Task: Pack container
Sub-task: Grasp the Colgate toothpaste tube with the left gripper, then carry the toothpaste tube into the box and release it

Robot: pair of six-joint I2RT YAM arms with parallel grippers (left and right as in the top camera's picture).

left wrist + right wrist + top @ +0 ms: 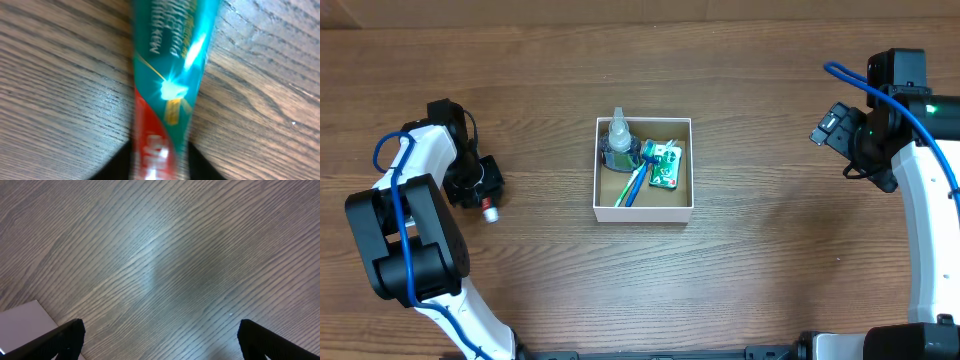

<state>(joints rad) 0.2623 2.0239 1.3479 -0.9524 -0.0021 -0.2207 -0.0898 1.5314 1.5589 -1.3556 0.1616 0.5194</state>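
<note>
The toothpaste tube [165, 90] fills the left wrist view, running from 12 to 6 o'clock. It is teal above and red below, and its print is too blurred to read. Dark fingers [117, 172] flank its lower end on both sides, so the left gripper [483, 195] is clamped on the tube. Overhead, only the tube's white and red cap shows, at the gripper's 5 o'clock. The gripper body covers the rest. Whether the tube rests on the table [770, 280] or hangs just above it cannot be told.

The left arm is folded back on itself at the table's 9 o'clock side, with its wrist turned down toward the wood.

The right arm rises along the 3 o'clock edge with its wrist angled inward. The right gripper [160, 337] has its fingers spread wide over bare wood grain. A pale flat shape is cut off at 8 o'clock in that view, and it cannot be identified.

The container [643, 213] sits near the table's centre, well apart from both grippers. The left gripper is at its 9 o'clock and the right at its 3 o'clock. Inside it, a clear bottle [617, 140] occupies the 11 o'clock corner. Blue toothbrushes [632, 185] lean across the middle, and a green packet [665, 165] lies toward 2 o'clock. These items overlap, so their count is uncertain.
</note>
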